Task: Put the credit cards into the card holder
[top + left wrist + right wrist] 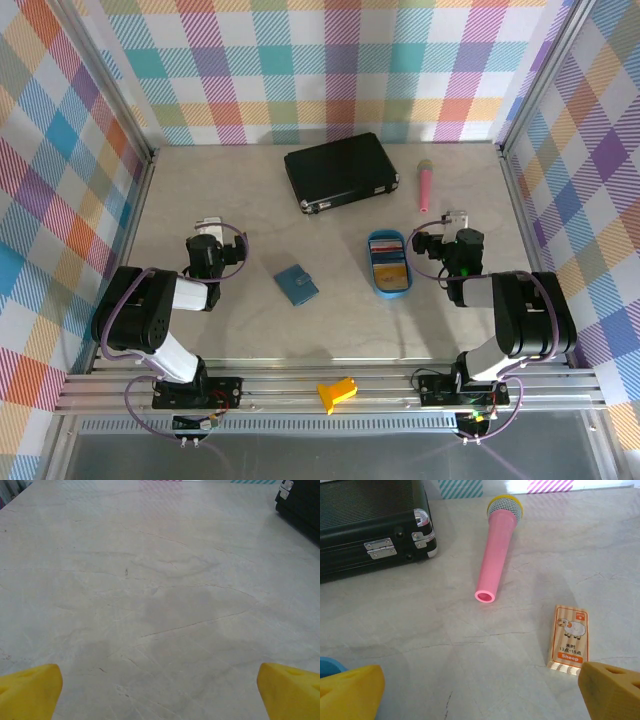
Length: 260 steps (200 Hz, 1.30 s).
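The credit cards (388, 262) lie stacked in a blue oval tray (389, 287) right of the table's middle, showing orange, blue and red. The card holder (296, 284), a small teal-blue wallet, lies shut and flat left of the tray. My left gripper (208, 224) hovers at the left, well apart from the wallet. Its yellow fingertips (30, 690) stand wide open over bare table, with the gripper (160, 695) holding nothing. My right gripper (452, 218) sits just right of the tray. This gripper (480, 695) is open too, and only tabletop lies between its fingertips (612, 690).
A large black case (341, 170) lies at the back centre, its corner (300, 505) at the upper right of the left wrist view. A pink toy microphone (497, 545) and a small wooden sheep block (570, 640) lie ahead of the right gripper. Checked walls enclose the table.
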{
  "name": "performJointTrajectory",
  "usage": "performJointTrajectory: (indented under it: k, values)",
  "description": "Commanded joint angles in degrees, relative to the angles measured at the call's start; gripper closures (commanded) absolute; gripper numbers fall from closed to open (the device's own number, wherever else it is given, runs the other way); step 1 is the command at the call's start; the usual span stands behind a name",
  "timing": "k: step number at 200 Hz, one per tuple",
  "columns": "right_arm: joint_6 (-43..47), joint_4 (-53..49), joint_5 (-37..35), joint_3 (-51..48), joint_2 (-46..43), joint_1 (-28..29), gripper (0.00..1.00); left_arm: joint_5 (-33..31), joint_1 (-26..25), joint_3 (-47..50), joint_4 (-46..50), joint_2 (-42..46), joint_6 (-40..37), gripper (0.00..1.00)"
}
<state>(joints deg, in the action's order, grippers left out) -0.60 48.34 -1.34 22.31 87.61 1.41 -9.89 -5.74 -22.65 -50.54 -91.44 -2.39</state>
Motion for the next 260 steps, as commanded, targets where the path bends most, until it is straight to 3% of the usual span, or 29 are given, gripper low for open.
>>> performJointTrajectory:
  k: [1,187,213,234,260]
  values:
    - [-0.2,0.0,0.0,1.1,0.5,-0.4,0.01,0.8,0.7,-0.3,-0.7,0.5,0.4,0.0]
    - [-0.4,-0.5,0.9,1.3,0.6,-0.8,0.01,1.2,0.9,-0.5,-0.3,0.5,0.7,0.0]
    - [0.4,-1.2,2.2,1.3,-0.8,-0.8,0.01,-4.4,1.0,1.2,-1.9,2.8,2.7,0.0]
    - [0.7,-14.0,2.9,4.6,-8.9,-0.7,0.01,-1.1,0.9,-1.3,11.6,13.9,1.6,0.0]
    - [-0.9,-32.0,3.1,11.3,-20.7,0.3,0.03,-0.9,1.0,-10.7,36.7,27.2,10.1,0.0]
